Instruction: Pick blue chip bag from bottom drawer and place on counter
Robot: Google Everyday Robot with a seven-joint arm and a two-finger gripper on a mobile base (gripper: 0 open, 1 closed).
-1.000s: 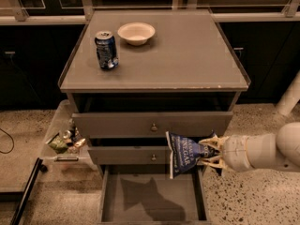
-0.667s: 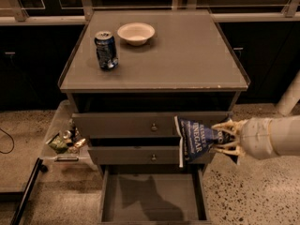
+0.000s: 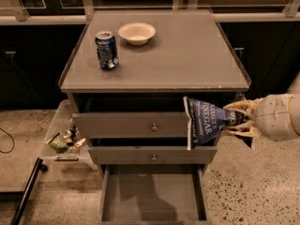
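Observation:
The blue chip bag (image 3: 205, 121), dark blue with white lettering, hangs in the air in front of the right end of the upper drawers, just below the counter's front edge. My gripper (image 3: 233, 118) comes in from the right and is shut on the bag's right edge. The bottom drawer (image 3: 152, 201) is pulled open, and its grey floor is bare. The counter (image 3: 187, 55) is the flat grey top of the cabinet, above and behind the bag.
A blue-and-silver soda can (image 3: 107, 49) and a white bowl (image 3: 136, 33) stand on the counter's left, the can nearer the front. Two upper drawers with small knobs (image 3: 153, 126) stick out slightly. A clear tray of small items (image 3: 65, 139) sits left of the cabinet.
The gripper has lifted the chip bag upward and slightly right, from the level of the middle drawer to just under the counter's front edge.

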